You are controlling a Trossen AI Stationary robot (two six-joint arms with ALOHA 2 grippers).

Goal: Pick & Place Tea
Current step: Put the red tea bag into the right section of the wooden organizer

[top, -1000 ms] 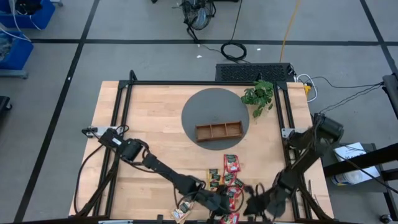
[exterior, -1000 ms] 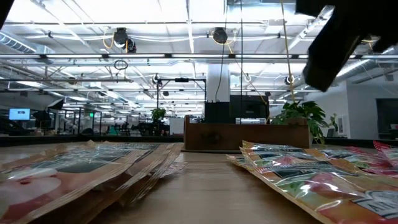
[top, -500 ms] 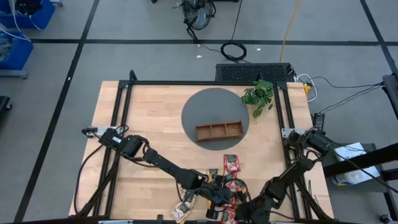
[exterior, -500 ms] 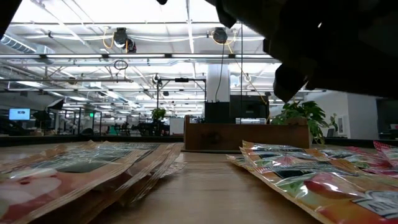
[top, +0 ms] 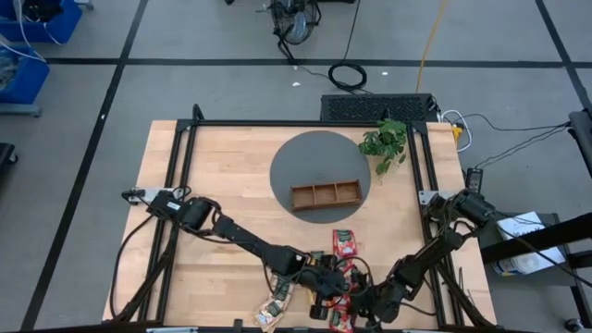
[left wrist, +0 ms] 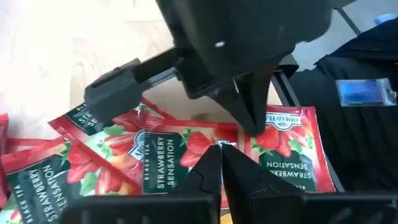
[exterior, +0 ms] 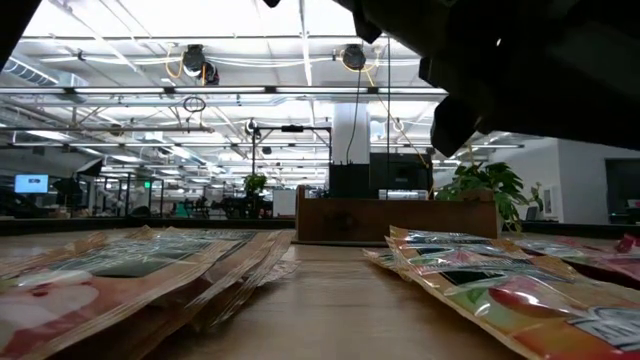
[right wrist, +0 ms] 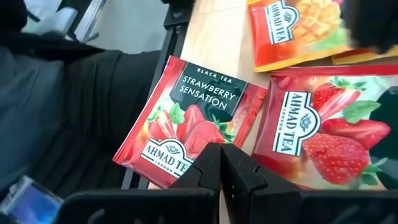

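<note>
Right wrist view, red strawberry tea packets (right wrist: 189, 127), both tools pinched together, empty.

1. The wooden tray (top: 326, 195) sits on the round mat (top: 319, 176) at the table's (top: 222, 185) centre.
2. The plant (top: 385, 142) stands at two o'clock from the tray, just off the mat's rim.
3. The tea packets (top: 344, 243) lie scattered at six o'clock from the tray, near the table's front edge.
4. The left gripper (top: 335, 298) and right gripper (top: 359, 302) meet over the packets, fingers pressed together, left at nine o'clock of right.
</note>
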